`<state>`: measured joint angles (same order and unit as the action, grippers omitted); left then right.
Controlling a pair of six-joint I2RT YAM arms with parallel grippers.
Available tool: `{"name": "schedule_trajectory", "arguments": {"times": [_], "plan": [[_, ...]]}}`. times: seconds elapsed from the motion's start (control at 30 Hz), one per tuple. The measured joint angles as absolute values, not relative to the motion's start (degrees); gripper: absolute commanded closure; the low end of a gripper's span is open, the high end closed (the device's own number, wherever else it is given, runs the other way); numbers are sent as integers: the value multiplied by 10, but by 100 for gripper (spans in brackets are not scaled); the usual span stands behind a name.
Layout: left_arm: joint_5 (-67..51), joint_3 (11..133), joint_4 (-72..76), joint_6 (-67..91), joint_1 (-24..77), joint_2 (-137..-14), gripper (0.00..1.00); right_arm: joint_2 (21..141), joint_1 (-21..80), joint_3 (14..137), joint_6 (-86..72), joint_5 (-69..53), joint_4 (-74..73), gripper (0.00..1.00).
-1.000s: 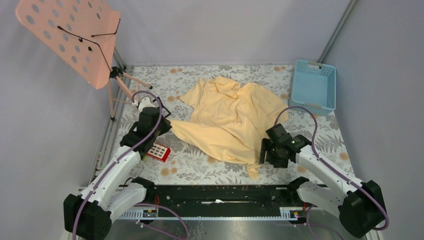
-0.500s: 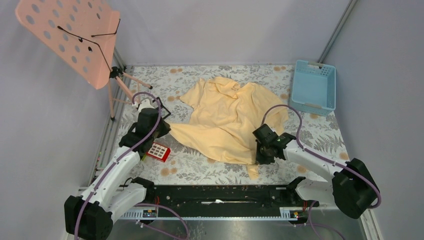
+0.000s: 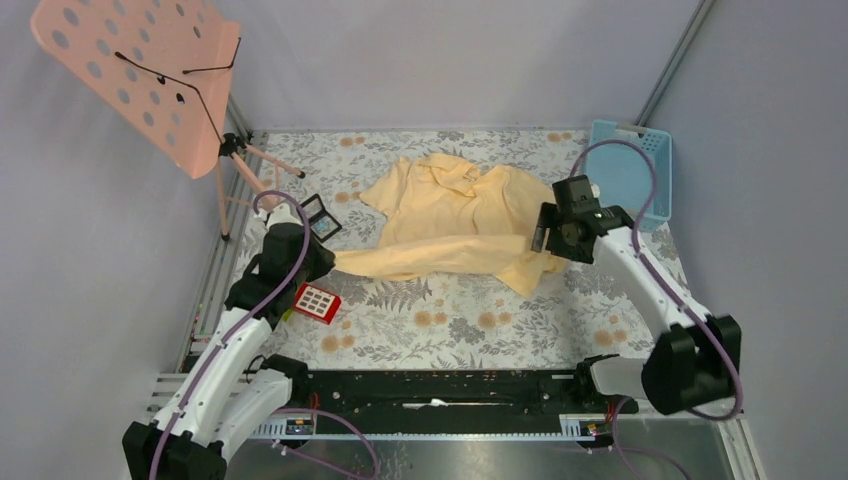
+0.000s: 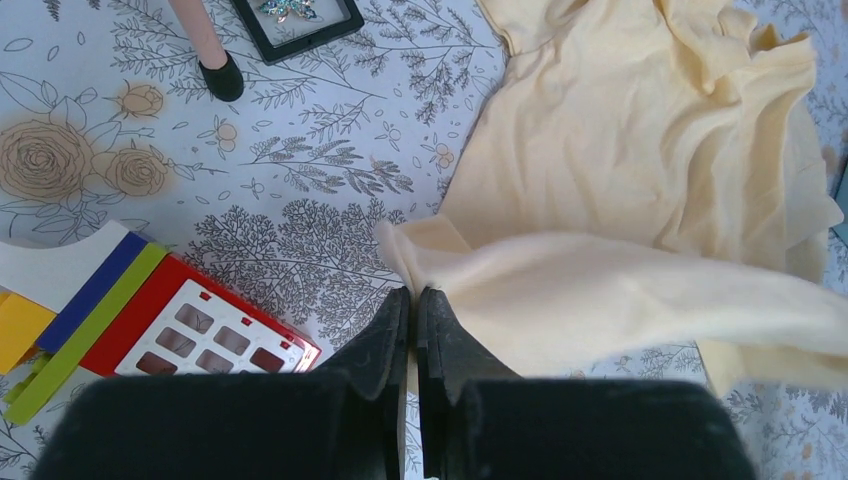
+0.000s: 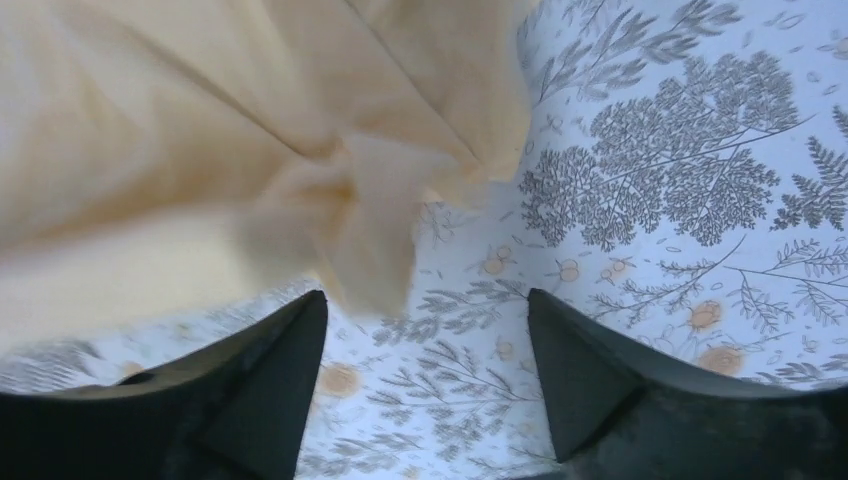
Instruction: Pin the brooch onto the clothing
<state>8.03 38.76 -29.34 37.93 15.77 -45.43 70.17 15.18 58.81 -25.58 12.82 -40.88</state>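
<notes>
The clothing [image 3: 450, 215], a pale yellow T-shirt, lies bunched on the flowered table, with one edge drawn out to the left. My left gripper [image 3: 322, 262] is shut on that corner; in the left wrist view its jaws [image 4: 415, 292] pinch the cloth [image 4: 620, 180] at their tips. My right gripper [image 3: 545, 238] hovers at the shirt's right side. Its fingers [image 5: 425, 300] stand wide open over bare table, and a blurred fold of the clothing [image 5: 150, 150] hangs just beyond them. The brooch [image 4: 290, 8], small and silvery, rests in a black frame box [image 3: 322, 217].
A red keypad toy [image 3: 317, 302] with coloured sticks [image 4: 60, 320] lies beside my left arm. A pink music stand [image 3: 140, 70] stands at the back left, with one foot [image 4: 220, 75] near the box. A blue basket [image 3: 628, 170] sits at the back right.
My right arm swung from the front right to the back right, carrying the shirt's near hem back with it, and its jaws now stand open. My left arm shifted slightly toward the front, uncovering the black box.
</notes>
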Motion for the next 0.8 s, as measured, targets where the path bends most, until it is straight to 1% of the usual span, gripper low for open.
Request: {"name": "schedule_trajectory", "arguments": {"times": [0.03,0.07,0.17,0.23,0.37,0.47,0.53,0.7,0.8], "plan": [[77,387,-294,379,158,-455,100,731,148,591,-244,122,-410,2],[74,387,-295,379,157,-456,100,750,148,588,-237,107,-411,1],[66,381,-292,377,157,-461,100,743,148,539,-234,64,-404,1],[61,376,-293,376,157,-464,100,707,148,492,-238,37,-399,6],[52,373,-292,375,157,-470,100,626,148,405,-249,-17,-392,21],[47,373,-288,375,157,-474,100,621,148,367,-260,-45,-371,32],[46,373,-288,375,157,-477,100,641,148,362,-263,-55,-360,33],[44,369,-286,374,157,-478,100,711,179,380,-263,-36,-341,34],[44,369,-286,374,157,-478,100,745,193,403,-263,-28,-327,37]]}}
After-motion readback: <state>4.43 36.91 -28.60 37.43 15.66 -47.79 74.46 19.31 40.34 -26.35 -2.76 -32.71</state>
